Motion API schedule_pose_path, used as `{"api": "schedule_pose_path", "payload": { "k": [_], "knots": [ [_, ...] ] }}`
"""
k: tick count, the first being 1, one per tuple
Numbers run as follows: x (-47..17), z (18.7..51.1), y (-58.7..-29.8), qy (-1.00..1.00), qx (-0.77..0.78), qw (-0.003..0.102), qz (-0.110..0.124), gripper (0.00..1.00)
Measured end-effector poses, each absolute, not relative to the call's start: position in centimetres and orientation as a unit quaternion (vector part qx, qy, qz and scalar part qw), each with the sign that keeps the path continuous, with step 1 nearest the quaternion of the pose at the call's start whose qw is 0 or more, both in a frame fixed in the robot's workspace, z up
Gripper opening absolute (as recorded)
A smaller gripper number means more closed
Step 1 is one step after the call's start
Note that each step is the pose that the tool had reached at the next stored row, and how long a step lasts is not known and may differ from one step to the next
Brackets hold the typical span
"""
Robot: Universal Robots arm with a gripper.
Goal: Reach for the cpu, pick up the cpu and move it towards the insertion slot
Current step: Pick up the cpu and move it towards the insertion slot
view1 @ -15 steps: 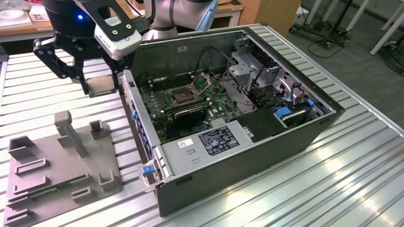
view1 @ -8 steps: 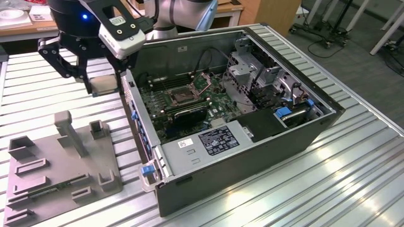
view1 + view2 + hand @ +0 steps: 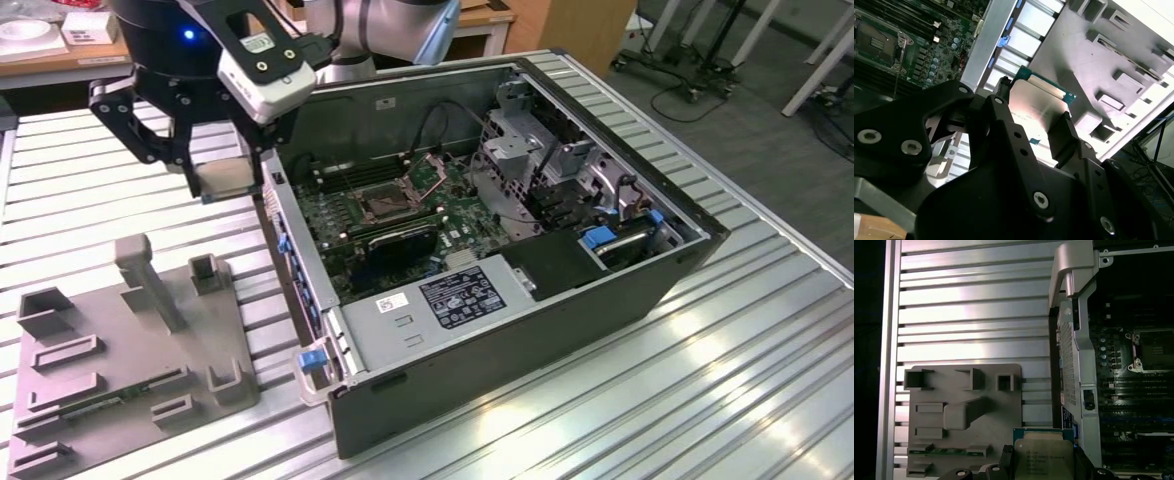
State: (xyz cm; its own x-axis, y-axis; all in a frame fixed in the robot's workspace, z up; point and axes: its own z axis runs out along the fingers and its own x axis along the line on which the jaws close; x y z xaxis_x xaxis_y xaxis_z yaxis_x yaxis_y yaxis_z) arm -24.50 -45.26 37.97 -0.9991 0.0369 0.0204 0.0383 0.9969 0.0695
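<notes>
The cpu (image 3: 230, 176) is a flat square chip with a pale metal face and a thin green rim. It hangs in the air, with my gripper (image 3: 222, 186) shut on two of its opposite edges. It is above the slatted table, just off the open computer case's wall on the exterior view's left. Both wrist views show the cpu (image 3: 1035, 100) (image 3: 1043, 454) between the black fingers (image 3: 1064, 131). The insertion slot (image 3: 379, 205) is a dark square socket in a silvery bracket on the green motherboard inside the case. The slot (image 3: 876, 42) (image 3: 1153, 347) lies apart from the chip.
A grey plastic fixture (image 3: 127, 345) with posts and recesses lies on the table below the gripper, a green memory stick (image 3: 96, 408) in one groove. The case's metal side wall (image 3: 287, 235) stands between cpu and motherboard. Drive cages (image 3: 534, 160) and a power supply (image 3: 461, 295) crowd the case.
</notes>
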Motion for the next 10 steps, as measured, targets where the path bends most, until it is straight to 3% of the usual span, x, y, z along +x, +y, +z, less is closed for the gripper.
{"api": "schedule_pose_path", "payload": {
  "k": [10],
  "knots": [
    [-23.91,37.97,-45.26,-0.999,-0.019,0.01,-0.035,0.55]
  ]
}}
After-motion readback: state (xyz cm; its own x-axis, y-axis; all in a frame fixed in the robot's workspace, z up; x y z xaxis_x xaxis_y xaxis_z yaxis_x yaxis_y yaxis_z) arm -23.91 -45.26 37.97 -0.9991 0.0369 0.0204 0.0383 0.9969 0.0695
